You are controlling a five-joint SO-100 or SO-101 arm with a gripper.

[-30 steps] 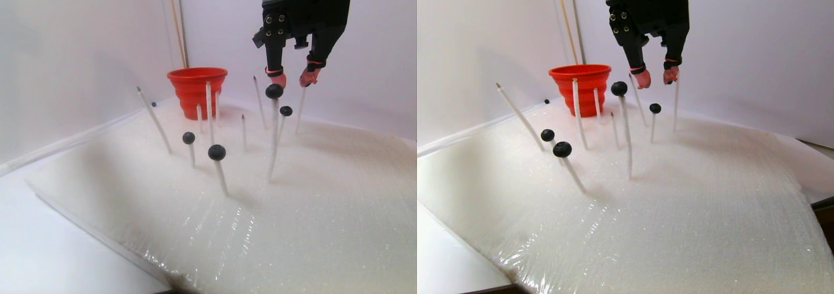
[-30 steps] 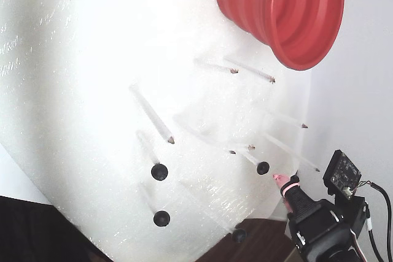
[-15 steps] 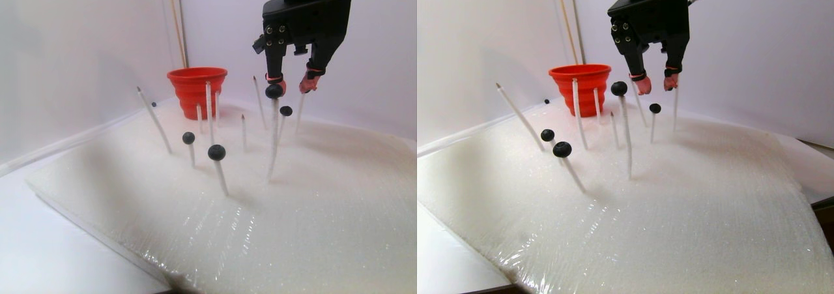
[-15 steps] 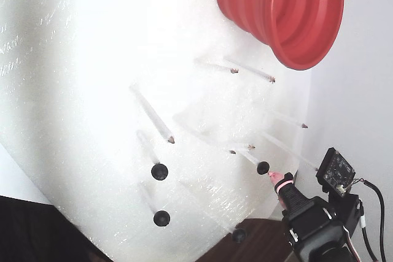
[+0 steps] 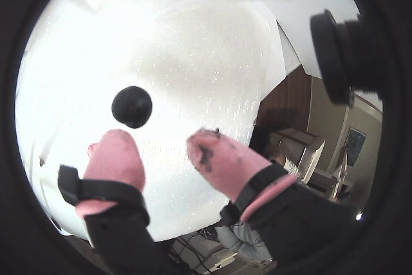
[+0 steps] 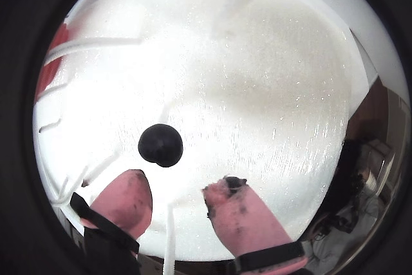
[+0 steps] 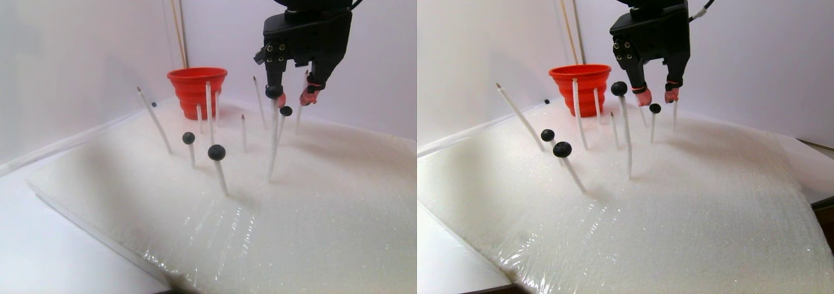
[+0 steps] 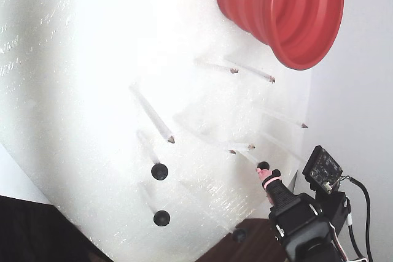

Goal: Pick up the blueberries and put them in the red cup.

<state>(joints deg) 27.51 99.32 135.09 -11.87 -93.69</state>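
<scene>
Stereo pair view, left half, from left: a tilted white stick (image 7: 154,120) stands in the foam sheet (image 7: 313,203), then the red cup (image 7: 197,90) upright at the back near the wall corner, rim up. In front of the cup, two blueberries sit on stick tips: a small one (image 7: 188,137) and a larger one (image 7: 217,152) just right of it and nearer the camera. Further right, a tall stick carries a berry (image 7: 274,91) at its top; a lower berry (image 7: 286,111) sits on a shorter stick just beside it. The gripper (image 7: 291,98) hangs above these two, pointing down, its pink-capped fingers (image 7: 308,96) spread apart with nothing between them; from this angle the tall stick's berry overlaps the left fingertip, and contact cannot be told. In a wrist view, one berry (image 5: 132,106) lies just above the left pink pad (image 5: 114,159), set toward that side and not centred in the gap, against the white foam; the right pad (image 5: 215,156) is smudged dark. The other wrist view gives the same layout: berry (image 6: 160,144) just above the gap, closer to the left pad (image 6: 125,203), with a sliver of red cup (image 6: 48,72) at the far left edge. Fixed view: two berries (image 8: 159,172) on sticks at lower left, cup (image 8: 282,10) at top, and one berry (image 8: 263,166) touching or just off the pink fingertip (image 8: 268,179) of the arm entering from the lower right.
</scene>
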